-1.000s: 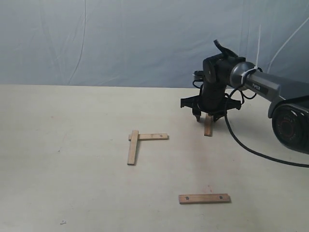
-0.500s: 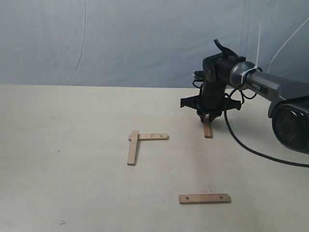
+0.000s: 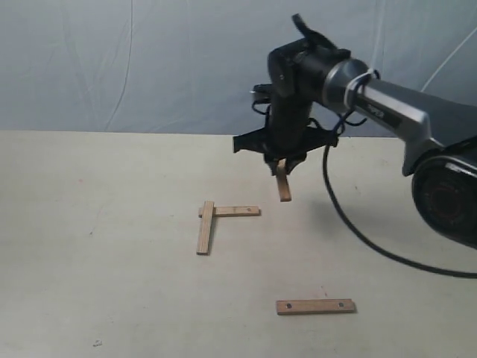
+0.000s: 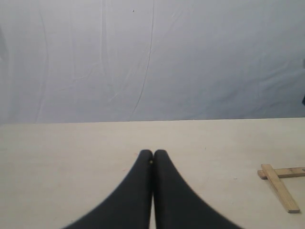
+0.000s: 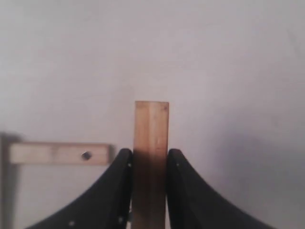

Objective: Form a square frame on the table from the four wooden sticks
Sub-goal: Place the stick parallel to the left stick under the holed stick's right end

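Observation:
My right gripper hangs above the table, shut on a wooden stick that points down from its fingers; the right wrist view shows the same stick pinched between both black fingers. Left of it, two sticks lie in an L: a vertical one whose top overlaps the left end of a horizontal one. The L also shows in the left wrist view, and its horizontal stick in the right wrist view. A fourth stick lies apart near the front. My left gripper is shut on nothing.
A blue-grey sheet hangs behind the table. The right arm's black cable loops down over the table on the right. Bare cream surface lies left of the L and between it and the front stick.
The right gripper closed on the stick that lay at the right rear, lifted it off the table and carried it left toward the L of two sticks. The other sticks have not moved.

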Action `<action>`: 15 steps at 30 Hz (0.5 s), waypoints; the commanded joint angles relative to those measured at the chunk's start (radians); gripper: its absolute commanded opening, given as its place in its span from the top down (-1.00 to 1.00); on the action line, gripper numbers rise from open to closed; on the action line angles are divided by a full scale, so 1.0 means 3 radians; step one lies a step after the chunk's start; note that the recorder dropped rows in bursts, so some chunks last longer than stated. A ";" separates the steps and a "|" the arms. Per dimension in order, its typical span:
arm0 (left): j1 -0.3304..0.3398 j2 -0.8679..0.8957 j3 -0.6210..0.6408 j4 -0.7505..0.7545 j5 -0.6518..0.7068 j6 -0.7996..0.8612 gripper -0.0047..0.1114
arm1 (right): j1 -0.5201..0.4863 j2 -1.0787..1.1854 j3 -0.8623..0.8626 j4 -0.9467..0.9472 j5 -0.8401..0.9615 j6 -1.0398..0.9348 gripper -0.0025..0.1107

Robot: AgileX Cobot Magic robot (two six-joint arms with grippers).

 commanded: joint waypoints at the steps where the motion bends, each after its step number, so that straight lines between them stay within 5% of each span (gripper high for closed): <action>1: -0.0026 -0.0022 0.0012 -0.0014 -0.0004 -0.0010 0.92 | 0.0266 -0.0041 0.0092 -0.0015 0.0026 0.0179 0.96; 15: -0.0026 -0.0022 0.0012 0.0115 -0.0005 -0.0010 0.92 | 0.0450 -0.0041 0.0633 -0.0203 -0.0432 0.0715 0.96</action>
